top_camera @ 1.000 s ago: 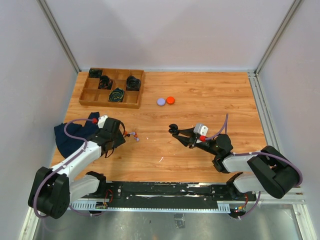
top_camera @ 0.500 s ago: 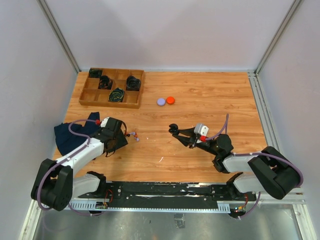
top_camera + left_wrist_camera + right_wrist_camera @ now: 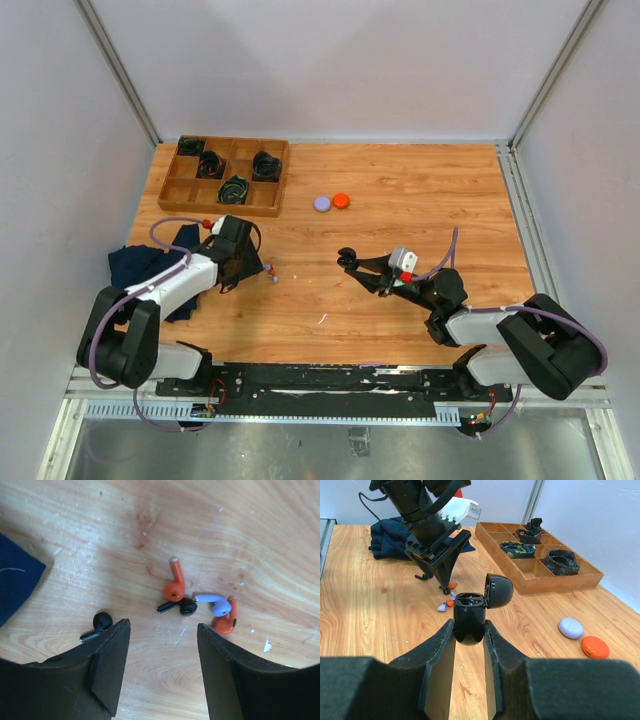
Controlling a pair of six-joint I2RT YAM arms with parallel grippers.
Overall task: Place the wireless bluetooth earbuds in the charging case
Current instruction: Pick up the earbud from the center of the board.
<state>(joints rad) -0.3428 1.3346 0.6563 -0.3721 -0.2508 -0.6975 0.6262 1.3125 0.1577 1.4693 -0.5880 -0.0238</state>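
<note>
Orange earbud (image 3: pixel 174 584) just beyond jaws.

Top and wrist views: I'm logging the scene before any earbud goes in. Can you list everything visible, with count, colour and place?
table: one, light wood, fills the workspace
earbuds: six (two orange, two pale purple, two black); five clustered left of centre, one black lying apart
charging case: one, black, lid open, held right of centre
round cases: two, purple and orange, side by side at the far middle
tray: one, brown wood, far left corner
fabric bands: four rolls, dark, in separate tray compartments
cloth: one, dark blue, left edge
left gripper: open, above the earbud cluster
right gripper: shut on the charging case
</note>
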